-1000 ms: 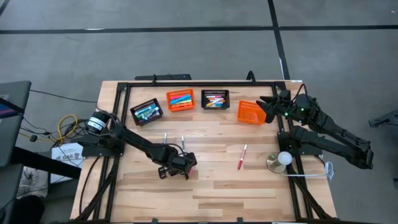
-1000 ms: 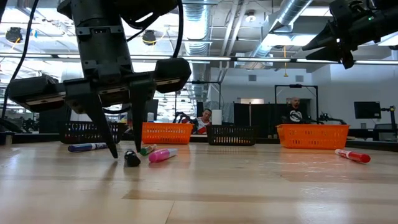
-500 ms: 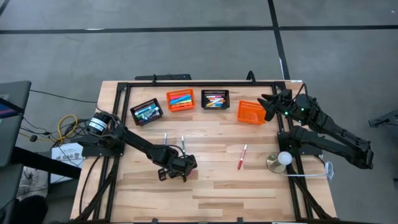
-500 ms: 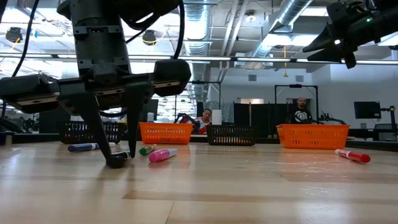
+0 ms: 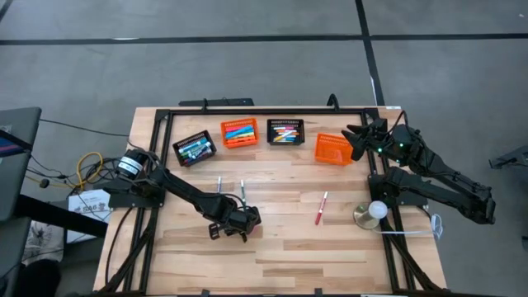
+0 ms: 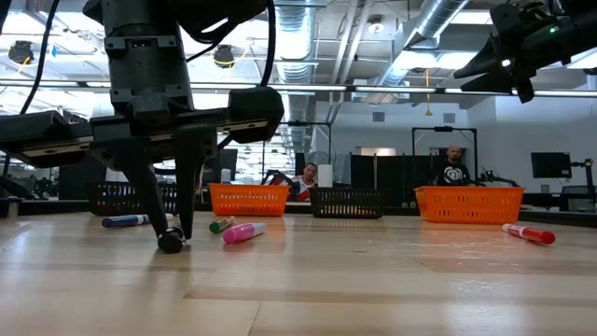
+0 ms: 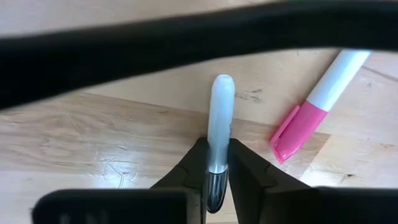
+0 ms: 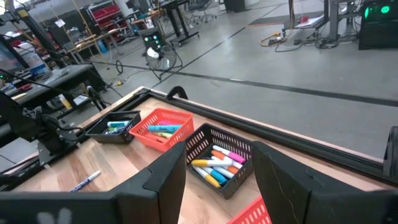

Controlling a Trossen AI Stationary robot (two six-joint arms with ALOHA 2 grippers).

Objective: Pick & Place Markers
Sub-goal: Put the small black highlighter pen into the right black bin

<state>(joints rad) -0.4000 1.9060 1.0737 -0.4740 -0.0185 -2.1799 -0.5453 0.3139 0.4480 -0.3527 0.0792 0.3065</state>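
- Worktop [image 5: 280, 247]: pale wooden planks with visible grain, framed by a black metal rail along the far edge.
- Left gripper [image 7: 217, 163]: reaching down near the middle of the worktop's front half, its two dark tapered fingers [image 7: 194, 163] pinching a white marker [image 7: 217, 127]; this slim round-tipped barrel with a dark cap is lying flat on the wood.
- Pink-capped marker [image 7: 317, 102]: lying just beside the pinched one, white barrel, glossy cap with clip.
- Four mesh baskets along the far edge: black basket [image 5: 195, 149], orange basket [image 5: 239, 132], second black basket [image 5: 285, 131], all holding multicoloured markers, and a further orange basket [image 5: 333, 149].
- Red marker [image 5: 321, 208]: lying alone right of centre.
- Right gripper [image 5: 356, 142]: hovering at the far right corner, fingers spread, holding nothing.
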